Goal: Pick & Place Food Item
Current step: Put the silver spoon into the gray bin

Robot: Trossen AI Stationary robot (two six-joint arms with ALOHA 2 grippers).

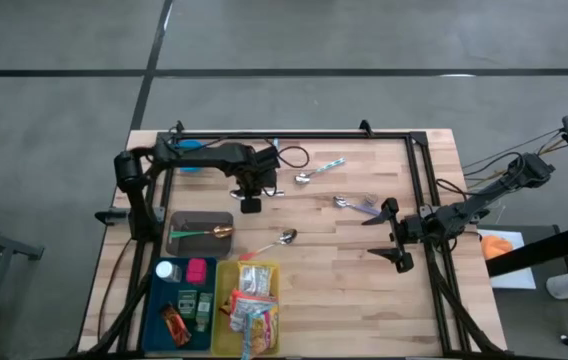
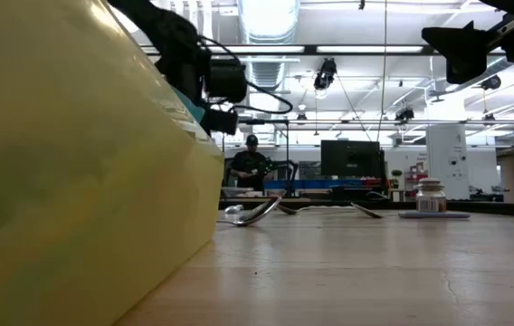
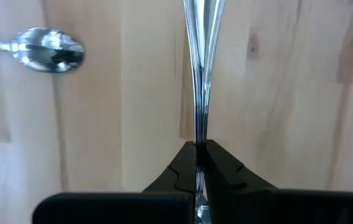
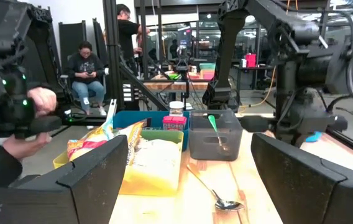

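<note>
My left gripper [image 1: 251, 203] hangs over the far left part of the table, pointing down, shut on a thin silver utensil [image 3: 202, 56]. Its far end runs out of the left wrist view. A silver spoon [image 3: 49, 51] lies flat on the wood beside it. Food packets [image 1: 254, 312] lie in a yellow bin [image 1: 226, 290] at the near left. My right gripper [image 1: 396, 236] waits open over the table's right side, fingers level, nothing between them. My left gripper pinches the utensil's narrow metal shaft [image 3: 199, 138] between its two fingers [image 3: 179, 168]. The fingers come from above, pointing down. The shaft runs on past the fingertips and widens farther off. Whether its other end rests on the table cannot be told.
A grey bin [image 1: 176, 222] holds a green-handled spoon. A blue bin [image 1: 156, 300] with small packets and a jar stands left of the yellow bin. Loose cutlery lies mid-table [image 1: 282, 238], [image 1: 349, 203], [image 1: 319, 172]. A black frame borders the table [image 1: 294, 135]. People sit beyond it.
</note>
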